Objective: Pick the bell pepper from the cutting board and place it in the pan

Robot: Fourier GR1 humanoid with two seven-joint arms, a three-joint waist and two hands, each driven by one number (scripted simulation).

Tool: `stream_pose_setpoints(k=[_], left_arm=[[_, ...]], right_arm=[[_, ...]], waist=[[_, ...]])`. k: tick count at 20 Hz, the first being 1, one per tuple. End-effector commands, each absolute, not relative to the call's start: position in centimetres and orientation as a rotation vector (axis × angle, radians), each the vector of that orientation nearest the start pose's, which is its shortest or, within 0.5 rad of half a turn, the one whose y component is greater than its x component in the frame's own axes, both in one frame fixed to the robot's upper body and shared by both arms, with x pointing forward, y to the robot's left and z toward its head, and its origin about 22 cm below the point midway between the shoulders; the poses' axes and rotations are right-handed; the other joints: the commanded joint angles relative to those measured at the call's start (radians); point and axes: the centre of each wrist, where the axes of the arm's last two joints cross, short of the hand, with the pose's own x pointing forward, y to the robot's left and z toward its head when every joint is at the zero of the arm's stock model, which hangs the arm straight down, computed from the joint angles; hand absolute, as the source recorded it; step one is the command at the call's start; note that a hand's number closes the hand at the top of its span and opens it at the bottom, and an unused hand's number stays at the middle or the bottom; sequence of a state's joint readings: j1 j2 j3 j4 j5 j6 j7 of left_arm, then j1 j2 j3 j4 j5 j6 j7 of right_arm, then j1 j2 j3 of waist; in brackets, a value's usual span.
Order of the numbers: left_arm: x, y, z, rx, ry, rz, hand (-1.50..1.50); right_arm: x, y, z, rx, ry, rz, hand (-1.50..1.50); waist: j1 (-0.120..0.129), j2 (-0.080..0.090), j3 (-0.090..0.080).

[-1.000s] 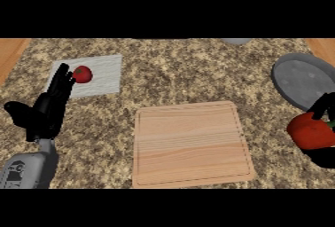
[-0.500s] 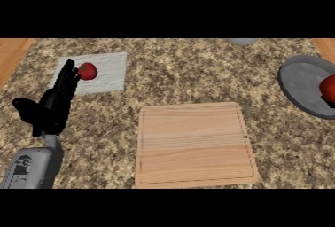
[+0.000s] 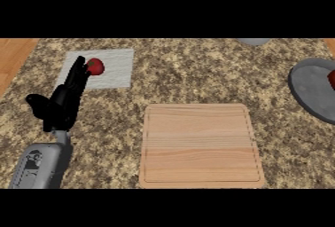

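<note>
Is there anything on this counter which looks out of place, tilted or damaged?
Nothing stands out. The cutting board lies flat and bare, the bell pepper sits in the pan at the right edge, and the left hand rests open.

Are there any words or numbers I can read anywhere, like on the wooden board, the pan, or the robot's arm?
None: no word, number or sign can be read.
Cutting board: only wood grain.
Pan: plain grey, cut off by the picture's right edge.
White mat under the small red vegetable: blank.
Left forearm: dark marks, too blurred to read as text.
</note>
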State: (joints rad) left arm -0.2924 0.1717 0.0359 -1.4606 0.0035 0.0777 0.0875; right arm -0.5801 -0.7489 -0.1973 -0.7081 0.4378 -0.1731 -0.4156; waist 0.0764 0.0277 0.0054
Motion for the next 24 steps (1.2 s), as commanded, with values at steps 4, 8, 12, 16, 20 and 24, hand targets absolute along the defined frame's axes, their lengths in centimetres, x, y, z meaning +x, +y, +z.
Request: stream_pose_setpoints(k=[4,8,12,16,20,24], left_arm=[[31.3,25.0,5.8,0.123,-1.674,-0.13,0.0],[30.9,24.2,5.5,0.127,-1.667,-0.124,0.0],[31.3,23.0,6.4,0.128,-1.684,-0.112,0.0],[31.3,23.2,6.3,0.117,-1.669,-0.116,0.0],[31.3,25.3,5.7,0.17,-1.672,-0.103,0.0],[31.1,25.8,5.7,0.162,-1.66,-0.079,0.0]], right_arm=[[35.1,-48.1,9.8,-1.122,-1.552,0.589,1.5],[34.9,-48.2,8.1,-0.971,-1.468,0.526,-1.5],[33.8,-48.0,5.2,-0.691,-1.399,0.554,-1.5],[33.8,-49.2,6.9,-0.648,-1.422,0.579,-1.5],[34.7,-47.8,6.2,-0.64,-1.597,0.451,-1.5],[32.8,-50.7,7.4,-0.577,-1.722,0.248,-1.5]], waist=[[0.022,0.011,0.002],[0.03,0.013,0.003],[0.029,0.016,0.006],[0.021,0.012,0.006],[0.01,0.011,0.005],[-0.011,0.004,0.005]])
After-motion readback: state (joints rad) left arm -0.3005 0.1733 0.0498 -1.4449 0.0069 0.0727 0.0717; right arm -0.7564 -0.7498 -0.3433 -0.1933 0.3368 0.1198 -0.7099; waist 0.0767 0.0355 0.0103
